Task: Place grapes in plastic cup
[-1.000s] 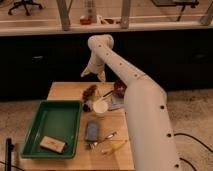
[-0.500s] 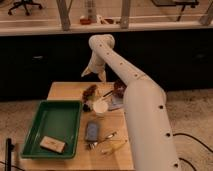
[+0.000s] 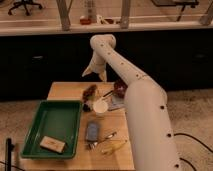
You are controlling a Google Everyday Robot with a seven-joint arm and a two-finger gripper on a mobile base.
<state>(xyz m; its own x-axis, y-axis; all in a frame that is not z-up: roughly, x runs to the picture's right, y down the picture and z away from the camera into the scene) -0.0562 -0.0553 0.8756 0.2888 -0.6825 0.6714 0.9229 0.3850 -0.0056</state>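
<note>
The gripper (image 3: 95, 75) hangs spread and empty above the grapes (image 3: 90, 92). Approach step: next, descend and pinch them for the plastic cup (image 3: 100, 106)

You got no readable text, label or number in this view. Nothing was legible on the green tray (image 3: 47, 122), the tan block (image 3: 52, 144) inside it, or the grey item (image 3: 91, 131) just right of it. The gripper (image 3: 95, 75) hung beyond the tray's far right corner, fingers spread, with no readable markings.

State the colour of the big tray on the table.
Green rectangular plastic tray, camera view. The open gripper hangs above the wooden table's far edge.
</note>
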